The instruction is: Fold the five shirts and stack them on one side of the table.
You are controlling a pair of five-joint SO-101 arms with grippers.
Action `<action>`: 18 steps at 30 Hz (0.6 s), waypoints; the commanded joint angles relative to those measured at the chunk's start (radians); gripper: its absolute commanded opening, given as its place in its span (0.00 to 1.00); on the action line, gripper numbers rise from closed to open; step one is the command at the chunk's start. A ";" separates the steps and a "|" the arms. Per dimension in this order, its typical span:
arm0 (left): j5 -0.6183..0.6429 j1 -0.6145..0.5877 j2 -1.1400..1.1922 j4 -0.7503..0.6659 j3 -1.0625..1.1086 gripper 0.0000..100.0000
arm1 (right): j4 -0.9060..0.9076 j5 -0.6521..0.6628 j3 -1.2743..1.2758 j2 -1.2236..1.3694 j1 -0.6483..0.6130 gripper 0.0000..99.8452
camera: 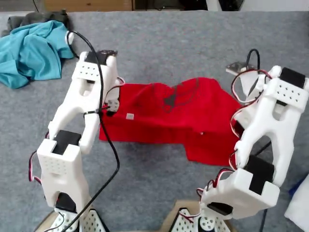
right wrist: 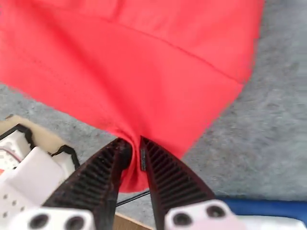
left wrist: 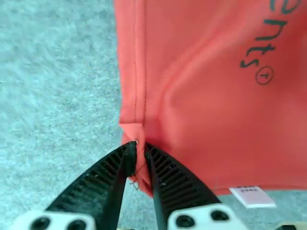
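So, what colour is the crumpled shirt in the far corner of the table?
The crumpled shirt is plain teal; the high view shows it best.

The red shirt (camera: 169, 116) is soft, matt cloth, smooth, with a stitched hem where the left gripper (left wrist: 139, 153) pinches it. That one and the right gripper (right wrist: 134, 148) have ribbed black matt plastic jaws on smooth white plastic bodies. Beneath both, the desk (camera: 193, 48) is grey, fuzzy and felt-like.

A red shirt (camera: 174, 116) with dark print lies rumpled and partly folded across the middle of the grey table (camera: 193, 43), bunched at both side edges. A teal shirt (camera: 29, 50) sits crumpled in the far left corner.
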 commanded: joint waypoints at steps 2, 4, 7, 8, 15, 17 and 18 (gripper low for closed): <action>0.000 0.006 -0.012 -0.071 0.077 0.02 | 0.012 0.038 0.025 -0.065 0.015 0.01; 0.000 0.006 -0.012 -0.075 0.094 0.02 | 0.012 0.040 0.039 -0.065 0.015 0.01; 0.000 0.006 -0.012 -0.075 0.097 0.02 | 0.012 0.060 0.059 -0.065 0.016 0.01; 0.000 0.006 -0.012 -0.075 0.095 0.02 | 0.012 0.061 0.070 -0.065 0.018 0.01; -0.002 0.006 -0.012 -0.071 0.097 0.02 | 0.012 0.110 0.142 -0.065 0.036 0.01; -0.002 0.008 -0.012 -0.071 0.097 0.02 | 0.012 0.114 0.143 -0.065 0.048 0.01; -0.003 0.008 -0.012 -0.072 0.097 0.02 | 0.012 0.115 0.143 -0.064 0.059 0.01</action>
